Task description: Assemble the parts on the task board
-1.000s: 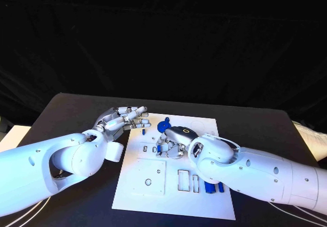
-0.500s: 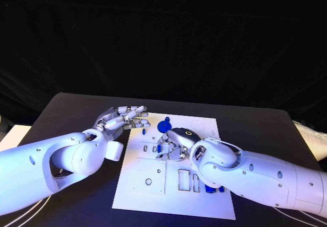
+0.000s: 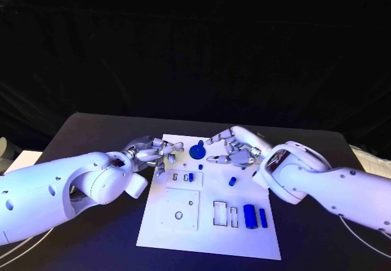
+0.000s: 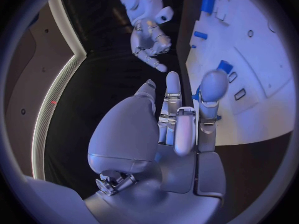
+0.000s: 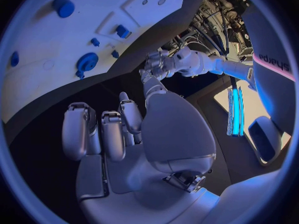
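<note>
We see the white board (image 3: 171, 226) at the bench's (image 3: 90, 127) centre. Both hands hover at its twelve o'clock end: left hand (image 3: 152, 152) at eleven, right hand (image 3: 232, 149) at one, fingers apart, seemingly holding nothing. A blue disc (image 3: 197, 151) lies between them.

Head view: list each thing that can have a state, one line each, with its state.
left hand: fingers curled, holding nothing, at the board's left edge.
right hand: fingers apart, holding nothing, above the board's far right part.
task board: flat on the table.
round blue part: lying on the board between the hands.
two long blue parts: lying side by side near the board's right edge.
</note>
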